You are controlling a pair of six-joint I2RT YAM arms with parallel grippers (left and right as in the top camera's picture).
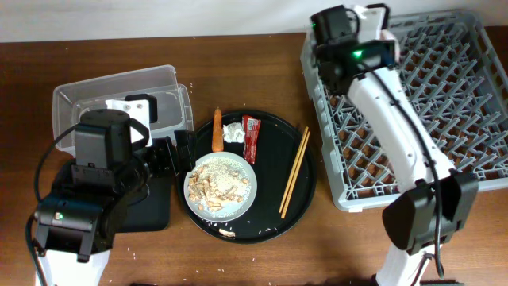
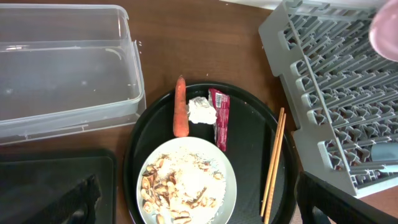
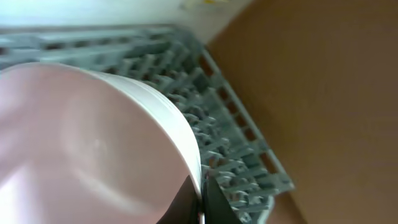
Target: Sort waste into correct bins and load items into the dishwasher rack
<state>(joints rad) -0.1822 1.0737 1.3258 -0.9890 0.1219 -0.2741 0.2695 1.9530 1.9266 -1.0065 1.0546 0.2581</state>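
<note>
My right gripper [image 3: 200,199] is shut on the rim of the white bowl with a pink outside [image 3: 93,124] and holds it over the far left corner of the grey dishwasher rack [image 1: 476,103]. The bowl also shows in the left wrist view [image 2: 387,31]. My left gripper [image 2: 199,208] is open and empty, hovering above the pale plate [image 1: 221,187] of beige food scraps [image 2: 183,183]. The carrot [image 1: 217,131], white tissue [image 1: 233,133], red wrapper [image 1: 251,137] and chopsticks [image 1: 294,171] lie on the round black tray [image 1: 274,214]. The blue cup is not clearly in view.
The clear tub [image 1: 119,99] stands at the far left. The shallow black tray [image 1: 151,210] lies in front of it, mostly under my left arm. A few crumbs lie on the round tray's near edge. The rack fills the right side.
</note>
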